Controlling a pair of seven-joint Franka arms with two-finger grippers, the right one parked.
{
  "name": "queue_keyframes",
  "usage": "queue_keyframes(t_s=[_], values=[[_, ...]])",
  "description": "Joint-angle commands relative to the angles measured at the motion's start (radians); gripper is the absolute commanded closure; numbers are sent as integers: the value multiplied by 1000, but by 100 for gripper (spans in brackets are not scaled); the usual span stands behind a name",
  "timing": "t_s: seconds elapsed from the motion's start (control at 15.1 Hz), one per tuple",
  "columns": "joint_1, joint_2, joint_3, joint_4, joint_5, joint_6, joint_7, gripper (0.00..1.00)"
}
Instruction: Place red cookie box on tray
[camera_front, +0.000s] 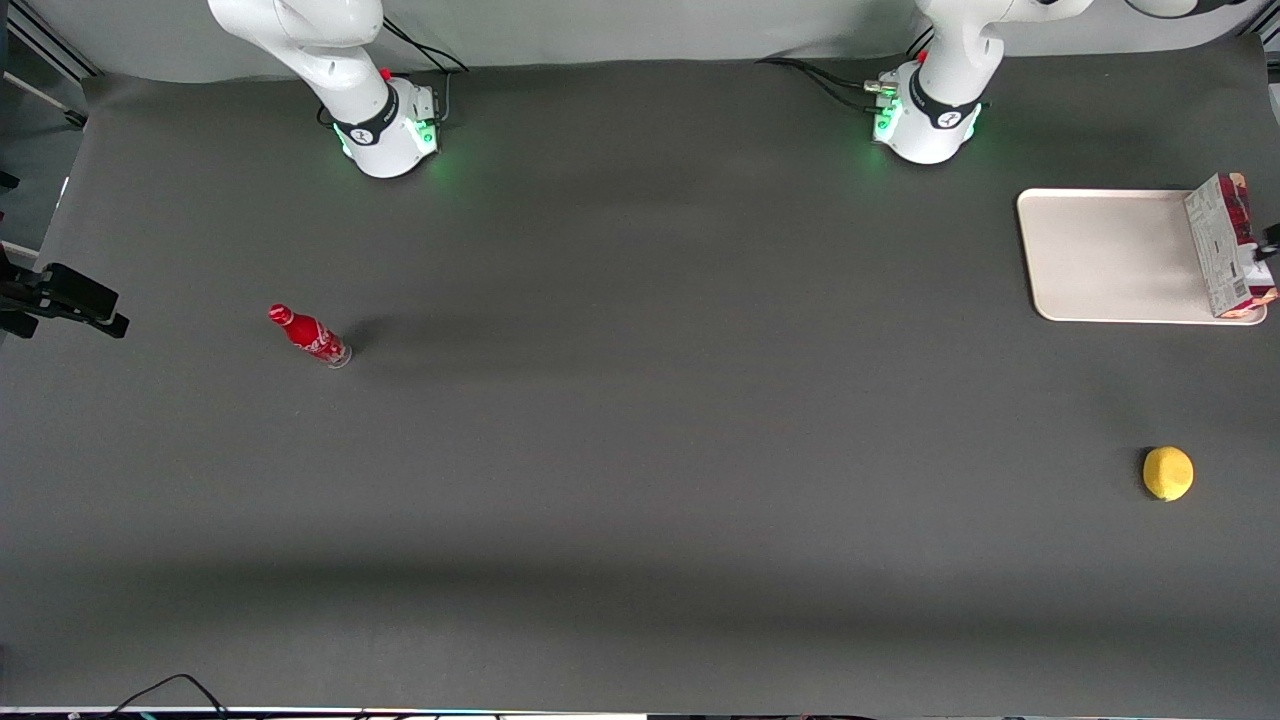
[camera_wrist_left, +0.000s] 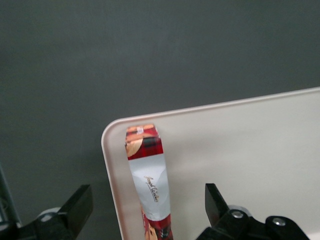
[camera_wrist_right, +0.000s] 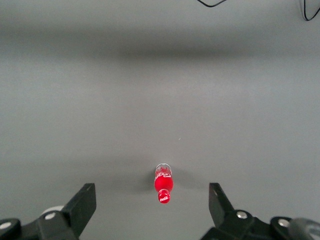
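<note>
Now red cookie box (camera_wrist_left: 149, 186) on tray (camera_wrist_left: 250, 150), cursive label unreadable, gripper (camera_wrist_left: 148, 207) above, fingers (camera_wrist_left: 216, 200) spread apart.

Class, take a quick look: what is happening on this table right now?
The left arm's tool is open above the red box, fingers apart on either side and not touching it. The box stands on its long edge on the tray, at the end toward the working arm's side. A lemon lies nearer the front camera, and a red bottle lies toward the parked arm's end.
</note>
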Motion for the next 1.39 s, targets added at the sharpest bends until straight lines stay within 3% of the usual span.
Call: queue_keyframes(t_s=[0.0, 0.13, 0.46, 0.6, 0.73, 0.93, 1.06, 1.33], values=[[-3, -44, 49, 269, 66, -330, -193, 0], [-6, -76, 44, 450, 129, -500, -328, 0], [-17, -108, -3, 848, 161, -894, -610, 0], [-23, -130, -72, 989, 189, -1040, -734, 0], [-28, -171, -203, 1066, 226, -1142, -898, 0], [-22, -298, -563, 1039, 403, -1160, -1176, 0], [-17, -407, -769, 900, 509, -1121, -1282, 0], [-17, -694, -931, 370, 539, -813, -1418, 0]])
